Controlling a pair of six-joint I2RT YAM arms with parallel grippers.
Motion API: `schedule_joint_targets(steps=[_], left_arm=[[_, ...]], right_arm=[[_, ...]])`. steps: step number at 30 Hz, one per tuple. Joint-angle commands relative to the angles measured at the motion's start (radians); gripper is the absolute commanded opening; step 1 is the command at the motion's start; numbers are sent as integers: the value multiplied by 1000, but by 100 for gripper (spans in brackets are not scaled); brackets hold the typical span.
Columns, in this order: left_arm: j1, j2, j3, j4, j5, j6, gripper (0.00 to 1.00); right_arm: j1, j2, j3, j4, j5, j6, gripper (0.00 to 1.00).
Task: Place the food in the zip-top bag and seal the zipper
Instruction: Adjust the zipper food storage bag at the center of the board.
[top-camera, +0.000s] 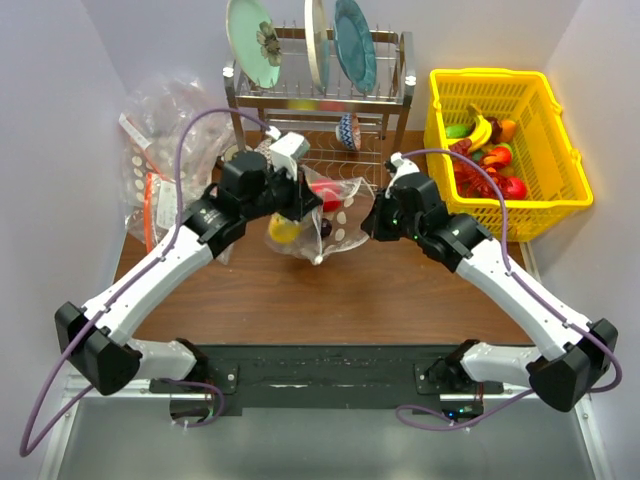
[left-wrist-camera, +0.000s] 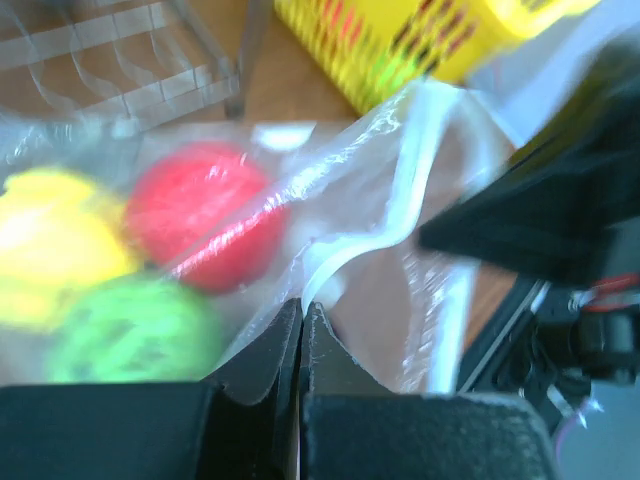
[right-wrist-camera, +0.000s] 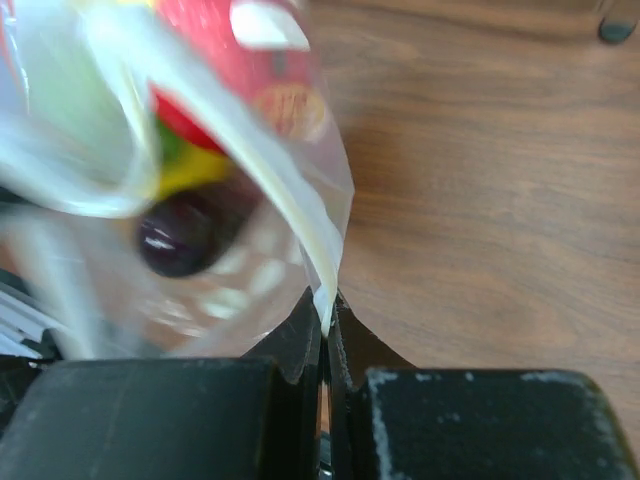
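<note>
The dotted clear zip-top bag hangs between my two grippers over the middle of the table. Inside it lies food: a red piece, a yellow piece and a dark purple piece; a green piece shows in the left wrist view. My left gripper is shut on the bag's mouth edge at its left end. My right gripper is shut on the white zipper at the right end. The zipper curves loosely between them.
A yellow basket holding more toy food stands at the back right. A metal dish rack with plates is at the back centre. A heap of other clear bags lies at the back left.
</note>
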Motion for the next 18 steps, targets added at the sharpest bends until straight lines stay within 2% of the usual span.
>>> schedule_joint_targets(steps=[1,7,12,17,18], left_arm=[[3,34,-62,-8,35,-63,0],[1,18,42,-85,-55,-17,0],[3,32,62,-100,-60,14,0],[3,61,82,-114,-63,43,0],[1,64,86,-115,-68,52,0]], right_arm=[[-1,-67,156,-18,5,-46,0],[0,-80,84,-22,3,-45,0],[-1,-81,-32,11,-26,-20,0],[-1,-68,-80,50,-49,-2,0],[0,-60,-79,51,-57,-2,4]])
